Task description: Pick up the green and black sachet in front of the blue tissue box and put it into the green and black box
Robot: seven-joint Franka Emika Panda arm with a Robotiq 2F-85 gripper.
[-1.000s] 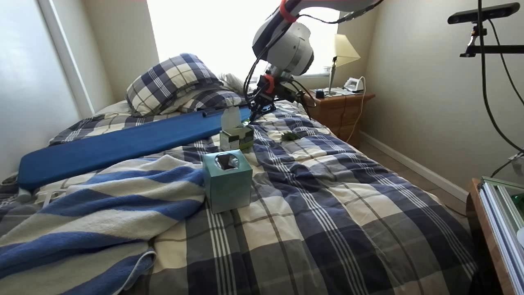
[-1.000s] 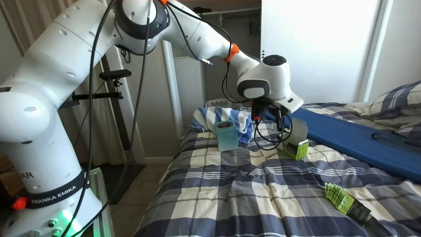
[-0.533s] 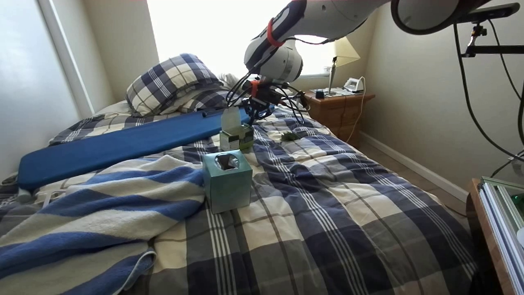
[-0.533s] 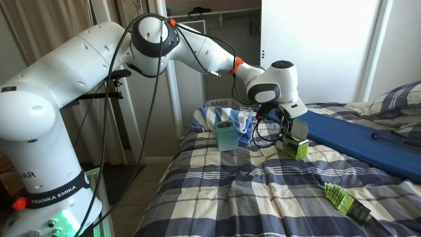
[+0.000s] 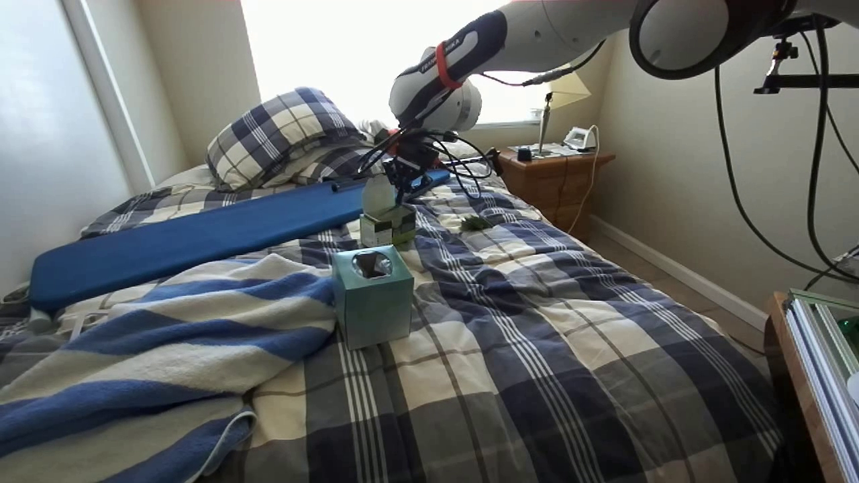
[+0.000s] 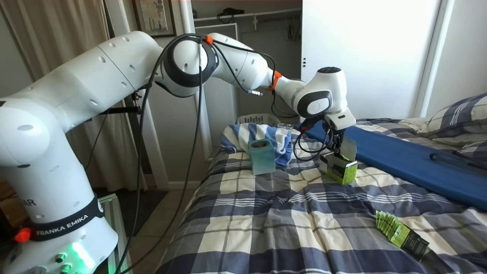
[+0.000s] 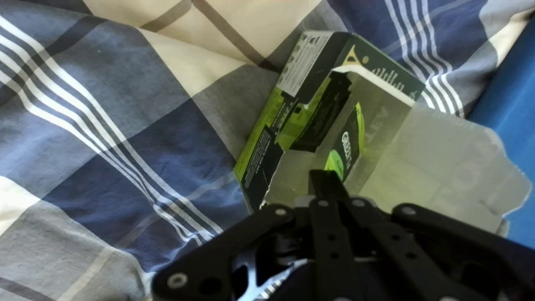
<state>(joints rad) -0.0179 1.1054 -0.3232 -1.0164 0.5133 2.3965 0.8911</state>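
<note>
The green and black box (image 7: 267,150) stands on the bed with its flap raised, and shows in both exterior views (image 5: 377,232) (image 6: 344,174). My gripper (image 7: 328,177) points down over the box's opening with its fingers together. It shows in both exterior views (image 5: 400,198) (image 6: 336,149), its tips at the rim or just inside. A green and black sachet (image 7: 350,138) leans inside the box beside the fingertips; its lower end is hidden behind them. My fingertips hold it. The teal tissue box (image 5: 374,305) (image 6: 263,160) stands nearby; no sachet shows in front of it.
A fanned row of several green and black sachets (image 6: 399,233) lies on the bed. A long blue board (image 5: 201,228) runs behind the box. A striped towel (image 5: 228,349) lies by the tissue box. The box's raised flap (image 7: 455,167) stands close beside the gripper.
My gripper has moved sideways to over the box's opening. A green bit that stuck up above the rim by the fingers one second ago no longer stands out there. Boxes and fanned sachets stay put.
</note>
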